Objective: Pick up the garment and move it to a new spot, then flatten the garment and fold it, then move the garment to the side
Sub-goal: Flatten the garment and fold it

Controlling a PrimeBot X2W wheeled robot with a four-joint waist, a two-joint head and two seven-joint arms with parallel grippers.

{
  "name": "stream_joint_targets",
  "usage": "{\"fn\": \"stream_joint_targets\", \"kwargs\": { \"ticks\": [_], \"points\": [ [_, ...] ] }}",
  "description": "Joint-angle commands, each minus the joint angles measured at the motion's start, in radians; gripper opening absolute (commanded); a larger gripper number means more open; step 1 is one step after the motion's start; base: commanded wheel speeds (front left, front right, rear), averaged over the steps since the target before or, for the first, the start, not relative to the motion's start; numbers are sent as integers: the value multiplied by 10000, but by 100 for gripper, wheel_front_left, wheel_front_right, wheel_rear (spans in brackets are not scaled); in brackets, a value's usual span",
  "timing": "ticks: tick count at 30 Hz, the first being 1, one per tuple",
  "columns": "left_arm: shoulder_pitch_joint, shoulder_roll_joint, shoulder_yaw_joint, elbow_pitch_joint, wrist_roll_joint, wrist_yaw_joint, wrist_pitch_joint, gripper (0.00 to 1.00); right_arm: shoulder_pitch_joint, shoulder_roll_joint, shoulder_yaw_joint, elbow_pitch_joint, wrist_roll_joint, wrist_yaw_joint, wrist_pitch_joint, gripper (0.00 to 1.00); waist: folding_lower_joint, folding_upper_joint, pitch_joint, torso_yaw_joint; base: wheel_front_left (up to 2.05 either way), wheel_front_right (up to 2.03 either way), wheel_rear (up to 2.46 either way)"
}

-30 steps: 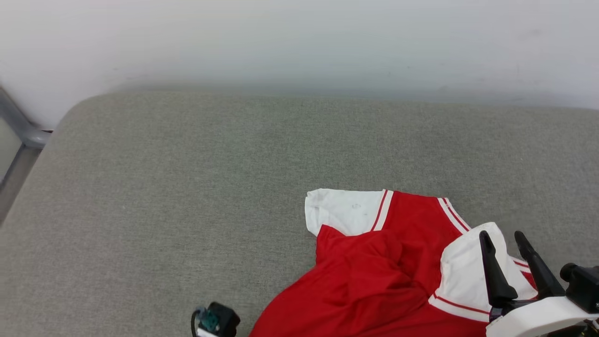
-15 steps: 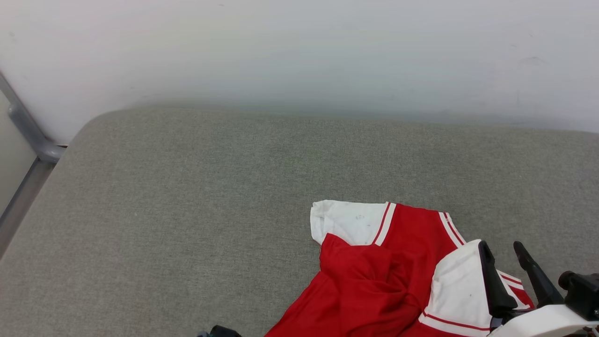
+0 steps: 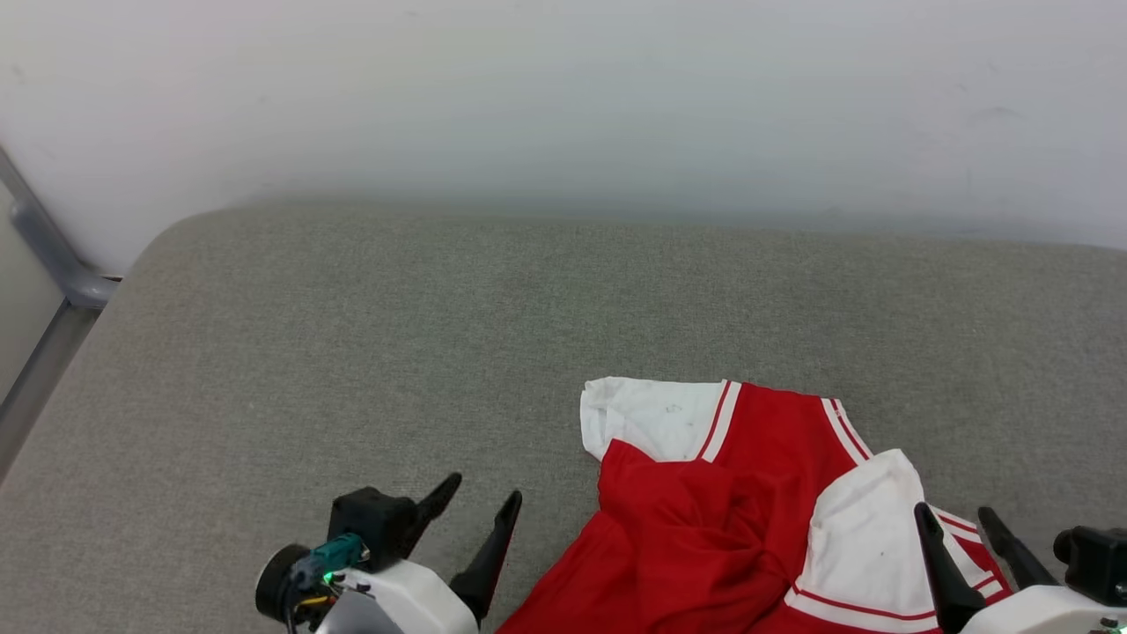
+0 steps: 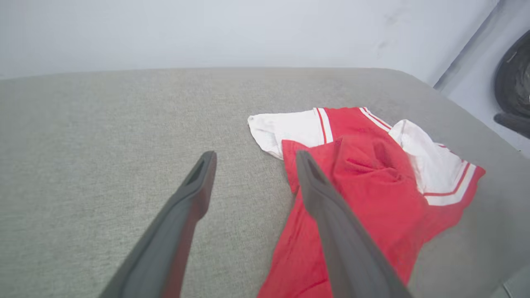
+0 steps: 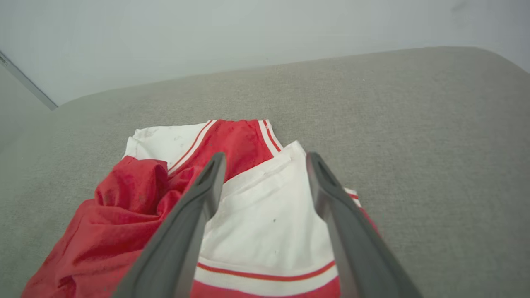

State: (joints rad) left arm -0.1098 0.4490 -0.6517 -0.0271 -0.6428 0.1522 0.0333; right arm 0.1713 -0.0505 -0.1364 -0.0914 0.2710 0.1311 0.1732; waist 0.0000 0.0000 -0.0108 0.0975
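Head view: crumpled garment [image 3: 704, 528] at lower right of grey cushion [image 3: 352, 352]; left pincer [image 3: 484, 489] spread, empty, beside red hem; right pincer [image 3: 953, 511] spread over white sleeve.
Left wrist view: pincer [image 4: 255, 154] released, garment [image 4: 372, 186] ahead-right.
Right wrist view: pincer [image 5: 265, 156] released, framing sleeve.

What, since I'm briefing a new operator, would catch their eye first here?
The bright red-and-white garment, lying rumpled at the lower right of the grey cushion in the head view. Next, the two dark-fingered hands: the left hand open beside the garment's left edge, the right hand open near a white sleeve.
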Motion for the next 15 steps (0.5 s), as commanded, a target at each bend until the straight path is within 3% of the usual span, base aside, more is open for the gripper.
{"fn": "stream_joint_targets", "kwargs": {
  "ticks": [1,7,15],
  "points": [
    [-133,-65,112,-11,138,10,-353,100,132,5,-58,21,-81,-7,224,100,0,0,30,24,0,0,0],
    [-451,-139,748,109,491,219,-1908,100,33,6,123,-99,-372,-7,2158,100,0,0,258,179,0,0,0],
    [-523,103,1491,-59,565,487,-2587,100,-602,-45,860,-127,-549,-7,4066,100,0,0,645,517,0,0,0]
  ]
}}
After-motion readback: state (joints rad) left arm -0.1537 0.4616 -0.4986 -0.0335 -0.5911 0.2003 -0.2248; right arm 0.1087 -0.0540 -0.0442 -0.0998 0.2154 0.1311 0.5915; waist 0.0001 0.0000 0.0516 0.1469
